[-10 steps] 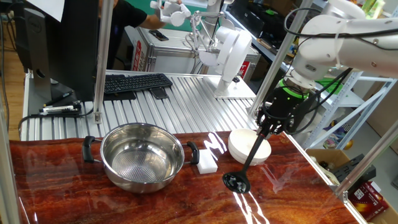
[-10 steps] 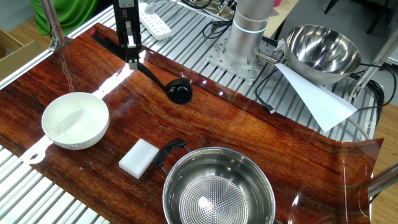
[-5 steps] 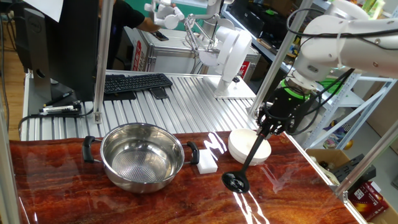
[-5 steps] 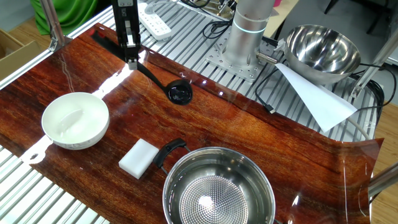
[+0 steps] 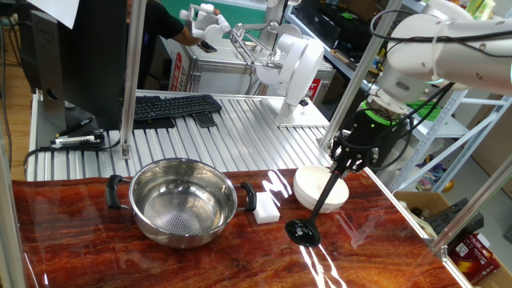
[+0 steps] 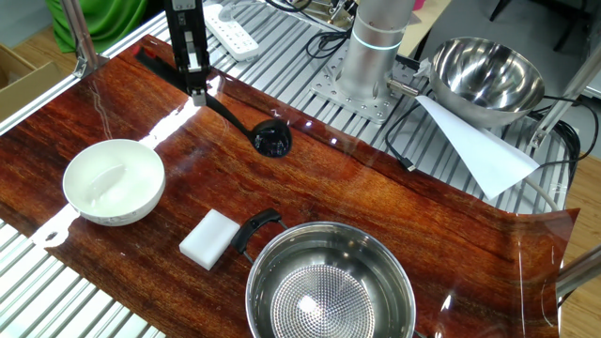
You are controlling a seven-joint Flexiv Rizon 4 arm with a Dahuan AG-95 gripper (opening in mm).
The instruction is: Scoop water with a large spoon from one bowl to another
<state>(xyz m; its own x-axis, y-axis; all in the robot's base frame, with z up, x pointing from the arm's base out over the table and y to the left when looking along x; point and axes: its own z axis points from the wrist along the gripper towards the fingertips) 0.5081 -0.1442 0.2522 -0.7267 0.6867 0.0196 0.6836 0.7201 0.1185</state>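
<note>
Item: pincer [image 5: 349, 162], single arm. Clamped on the upper handle of the large spoon [image 5: 318, 206]; jaws together on the dark shaft, seen from above in the other fixed view [image 6: 196, 92].

Item: large spoon. Black ladle, long axis slanting down and away from the pincer; its cup [image 6: 271, 140] hangs well above the surface [image 6: 376, 207]. Landmark for all entries: the steel bowl [image 5: 181, 200].

Item: steel bowl. Wide, two black handles, dotted bottom, clear water inside judging by the glints. The ladle cup lies well apart from it, beyond the white block, on the side of the white bowl. Judgement: the coming move turns on this gap; the cup must travel across the block to the steel bowl's rim, handle kept tilted, before any dipping. Scooping not yet begun.

Item: white bowl [image 5: 322, 186]. Near the steel bowl's far handle side, behind the ladle shaft in one fixed view; appears empty.

Item: white block [image 6: 210, 238]. Just beside the steel bowl's handle.

View note: the other fixed view shows the cup's clearance from both bowls [image 6: 114, 181] plainly; one fixed view overlaps shaft and white bowl but shows the arm's posture.
</note>
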